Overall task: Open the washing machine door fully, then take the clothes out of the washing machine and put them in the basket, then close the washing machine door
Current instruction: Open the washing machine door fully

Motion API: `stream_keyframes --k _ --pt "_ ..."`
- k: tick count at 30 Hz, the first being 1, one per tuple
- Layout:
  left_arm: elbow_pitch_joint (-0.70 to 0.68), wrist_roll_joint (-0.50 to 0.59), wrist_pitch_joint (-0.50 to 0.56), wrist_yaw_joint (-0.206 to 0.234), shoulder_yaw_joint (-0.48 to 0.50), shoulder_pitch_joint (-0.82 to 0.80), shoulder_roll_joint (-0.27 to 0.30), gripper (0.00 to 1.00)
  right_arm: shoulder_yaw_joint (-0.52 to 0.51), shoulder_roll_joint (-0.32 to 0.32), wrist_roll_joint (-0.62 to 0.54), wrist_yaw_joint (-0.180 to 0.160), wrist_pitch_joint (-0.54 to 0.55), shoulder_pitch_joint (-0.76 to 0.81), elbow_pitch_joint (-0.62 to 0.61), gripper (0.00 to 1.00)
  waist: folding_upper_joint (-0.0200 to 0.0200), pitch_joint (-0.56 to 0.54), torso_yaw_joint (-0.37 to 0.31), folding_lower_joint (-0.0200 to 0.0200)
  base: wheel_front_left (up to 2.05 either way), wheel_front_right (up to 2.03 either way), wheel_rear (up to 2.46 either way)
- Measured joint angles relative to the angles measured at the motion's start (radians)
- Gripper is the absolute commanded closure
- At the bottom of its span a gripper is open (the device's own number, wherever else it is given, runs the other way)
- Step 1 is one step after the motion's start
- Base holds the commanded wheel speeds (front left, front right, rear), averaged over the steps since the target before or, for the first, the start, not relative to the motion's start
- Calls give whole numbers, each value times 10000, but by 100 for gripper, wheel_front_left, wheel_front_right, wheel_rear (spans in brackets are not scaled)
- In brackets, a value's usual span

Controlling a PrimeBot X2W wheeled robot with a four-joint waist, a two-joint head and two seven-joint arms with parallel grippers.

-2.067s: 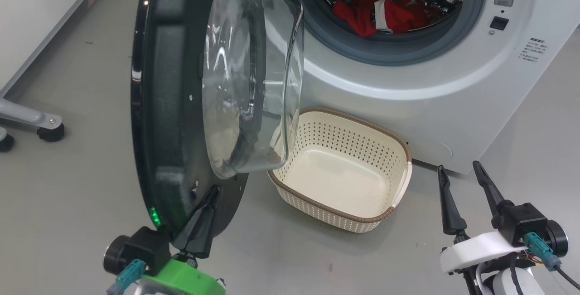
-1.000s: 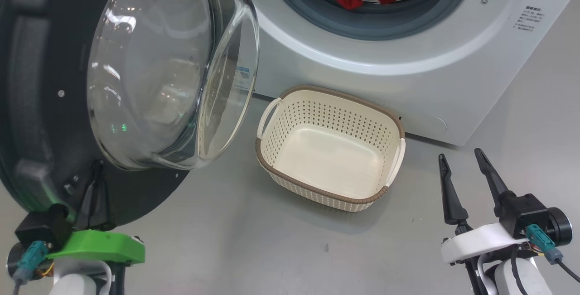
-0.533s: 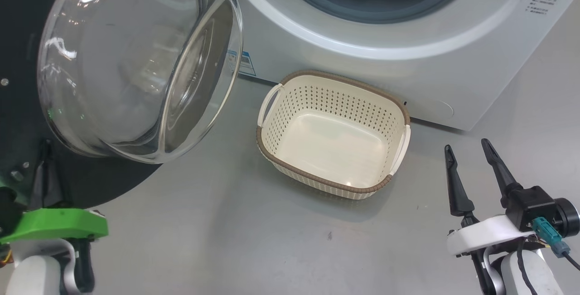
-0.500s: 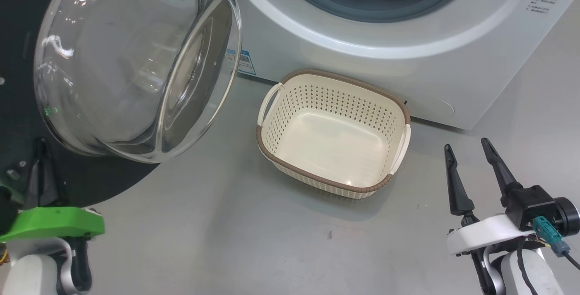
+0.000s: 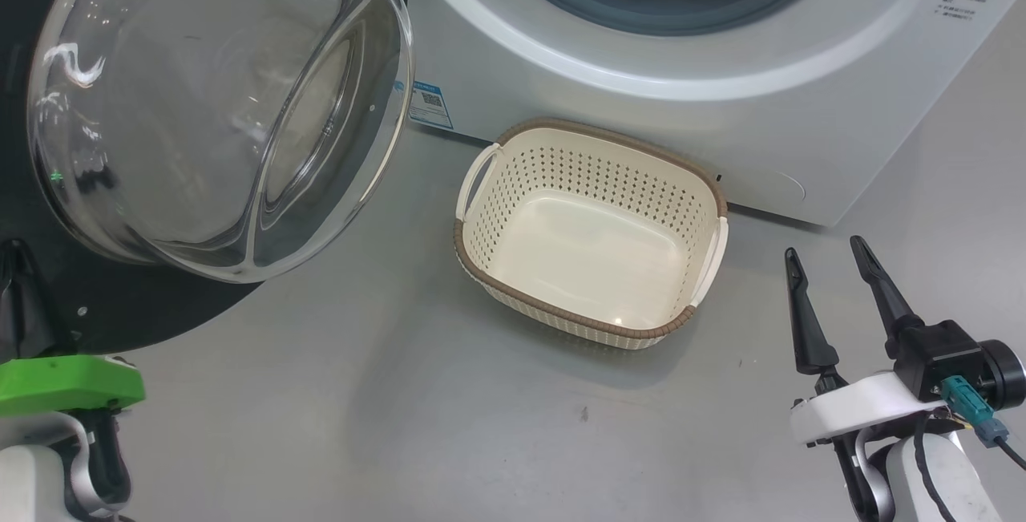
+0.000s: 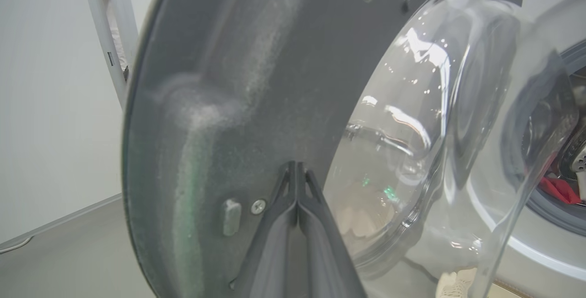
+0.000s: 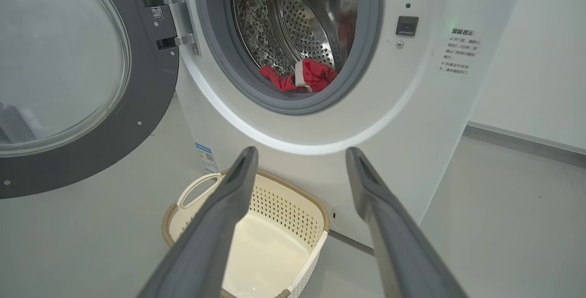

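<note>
The washing machine door [image 5: 120,305] stands swung out to the left, its clear glass bowl [image 5: 216,105] bulging toward me. My left gripper [image 5: 14,253] is shut, with its tips [image 6: 295,166] against the door's dark inner face [image 6: 256,60] beside the glass. Red clothes [image 7: 302,76] with a white piece lie low in the steel drum of the washing machine [image 5: 641,105]. The cream basket [image 5: 577,328] stands empty on the floor before the machine. My right gripper [image 5: 823,248] is open and empty, to the right of the basket [image 7: 197,192] and well below the drum mouth.
Grey floor [image 5: 401,426] runs wide in front of the basket. A white wall [image 7: 526,60] closes off the machine's right side. A white wall and a pale post [image 6: 105,37] lie beyond the door's left edge. The door hinge [image 7: 176,18] is on the machine's left.
The door has swung further open to the left, and my shut left gripper has gone left with it. The head camera has shifted. The right gripper stays open in place.
</note>
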Motion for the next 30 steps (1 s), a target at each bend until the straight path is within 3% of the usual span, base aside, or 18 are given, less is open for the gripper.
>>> stream_keyframes --k 12,24,30 --pt "-148 573 0 -136 65 32 -387 100 6 13 0 31 0 -113 107 0 0 -212 -58 0 0 0 0" --pt "-786 1127 -2 -640 -372 1040 -702 100 42 63 19 33 0 -103 194 0 0 -675 -192 0 0 0 0" --pt "-1041 1312 -2 -1080 -1110 1556 -796 100 115 94 25 36 0 -59 174 0 0 -906 -359 0 0 0 0"
